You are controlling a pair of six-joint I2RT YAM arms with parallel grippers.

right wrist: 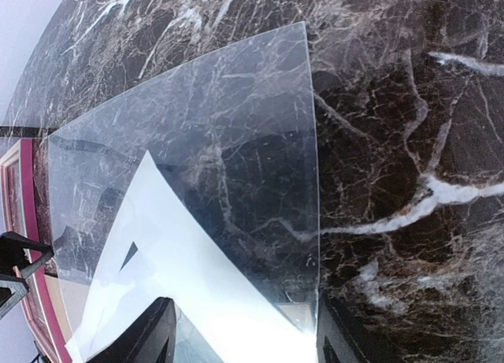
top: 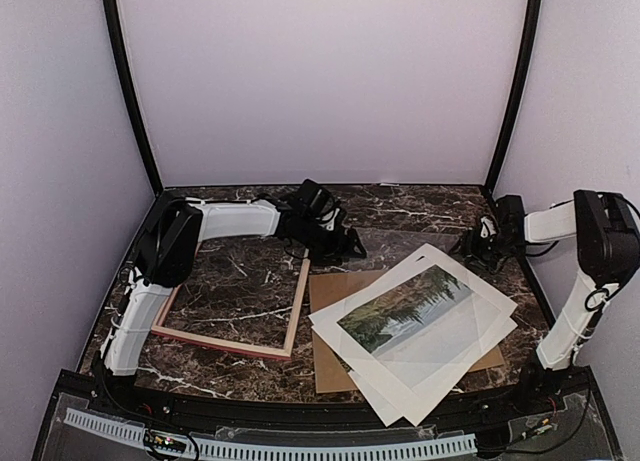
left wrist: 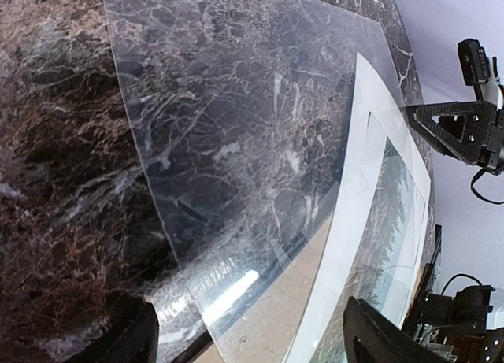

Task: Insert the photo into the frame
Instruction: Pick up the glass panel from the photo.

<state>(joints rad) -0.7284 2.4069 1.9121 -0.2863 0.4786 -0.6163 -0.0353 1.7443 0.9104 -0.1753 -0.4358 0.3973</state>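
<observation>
A dark marbled tabletop [top: 240,281] is enclosed by pale lilac walls [top: 320,81]; the left pincer [top: 348,245] and the right pincer [top: 472,245] are held spread over a clear sheet [left wrist: 236,142].

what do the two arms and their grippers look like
The left arm and right arm match: white tubular links joined by bulky black joint housings. Thin black cables loop beside the right arm's joints. The left gripper and right gripper are black with flat, angular fingers; one shows a triangular plate with small holes. No markings are legible.
</observation>
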